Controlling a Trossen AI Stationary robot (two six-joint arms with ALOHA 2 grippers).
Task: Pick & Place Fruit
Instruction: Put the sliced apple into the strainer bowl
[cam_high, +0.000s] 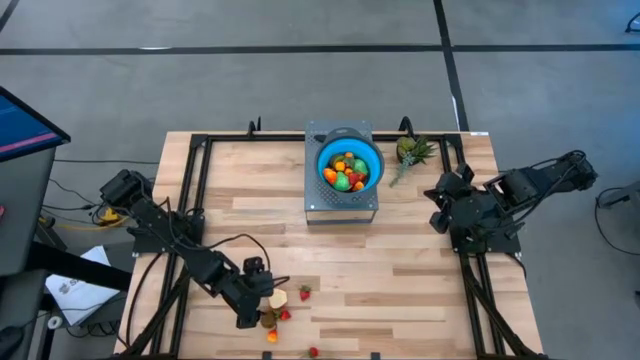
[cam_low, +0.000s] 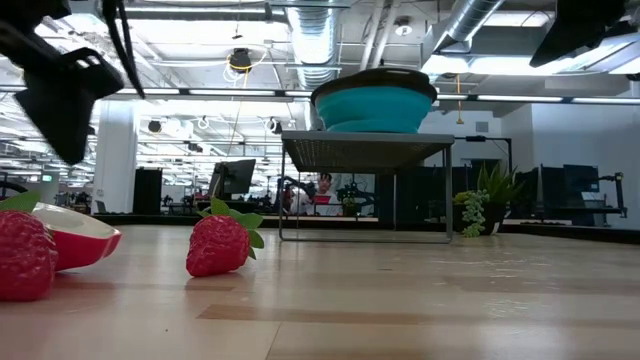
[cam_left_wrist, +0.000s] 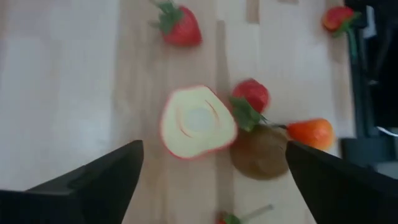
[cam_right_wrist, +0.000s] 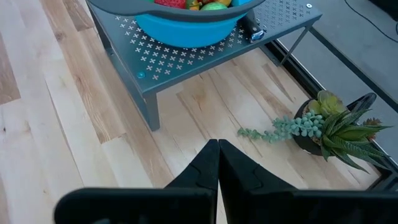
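Nearby, at the table's front edge, six loose fruits lie together under the left gripper (cam_high: 262, 305), whose fingers stand wide apart and hold nothing: a halved apple (cam_left_wrist: 198, 122), three strawberries (cam_left_wrist: 181, 26), an orange piece (cam_left_wrist: 310, 132) and a brown one (cam_left_wrist: 260, 154); a seventh fruit is cut off at the wrist view's edge; more fruit fills the blue bowl (cam_high: 350, 165) on its grey stand (cam_high: 340, 205), too heaped to count; the right gripper (cam_right_wrist: 218, 163) waits with fingers pressed together near the potted plant (cam_high: 412, 152).
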